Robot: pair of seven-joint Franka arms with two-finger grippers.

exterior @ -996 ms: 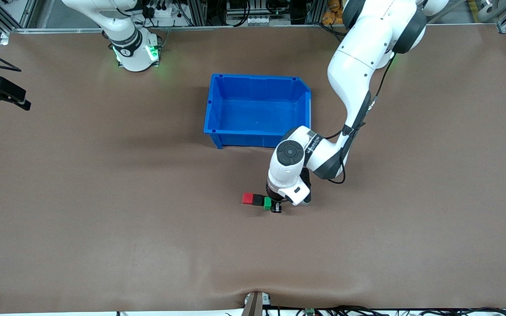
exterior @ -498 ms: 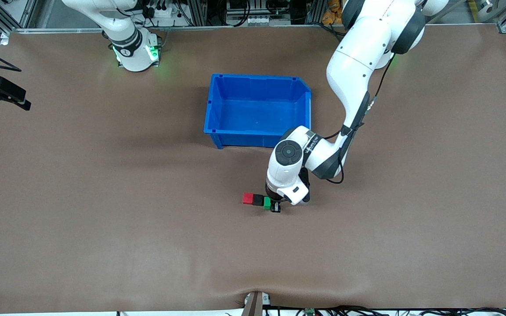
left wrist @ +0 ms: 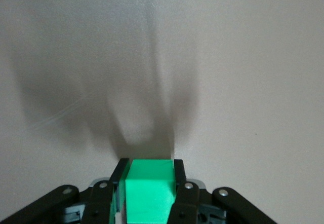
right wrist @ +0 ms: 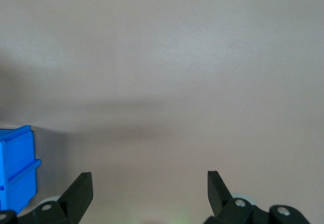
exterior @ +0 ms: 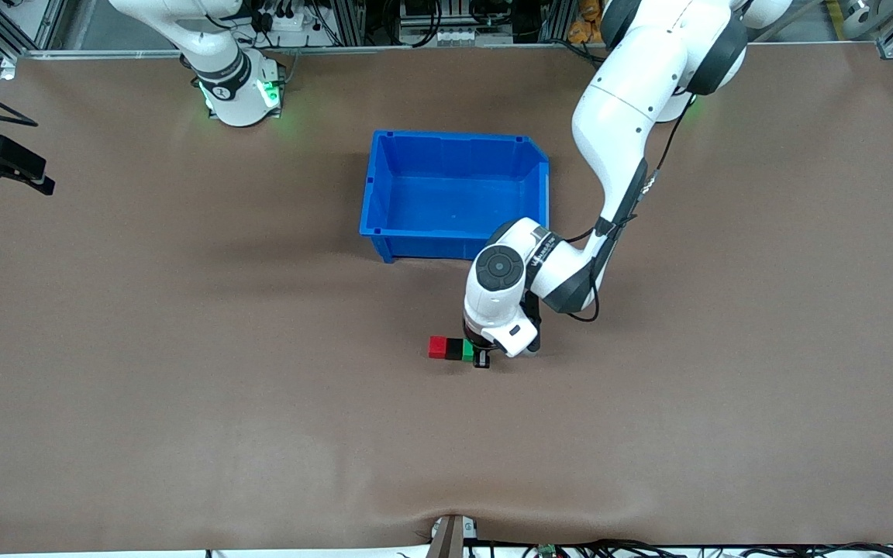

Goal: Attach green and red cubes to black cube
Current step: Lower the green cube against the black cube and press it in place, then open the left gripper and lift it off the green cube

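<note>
Three small cubes stand in a row on the brown table, nearer to the front camera than the blue bin. The red cube point(exterior: 437, 347) touches the black cube point(exterior: 454, 349). The green cube point(exterior: 468, 350) sits against the black cube's side toward the left arm's end. My left gripper point(exterior: 476, 355) points down and is shut on the green cube point(left wrist: 149, 193), whose sides its black fingers point(left wrist: 119, 176) clamp. My right gripper point(right wrist: 149, 176) is open over bare table with nothing between its fingers; only that arm's base and gripper show in the front view.
The blue bin point(exterior: 380, 190) stands empty mid-table, just farther from the front camera than the cubes, and its corner point(right wrist: 15, 163) shows in the right wrist view. My black right gripper juts in at the right arm's end of the table.
My left gripper carried the green cube a short way toward the black cube; it now lines up against it. The red and black cubes shifted slightly. The right arm has not moved.
</note>
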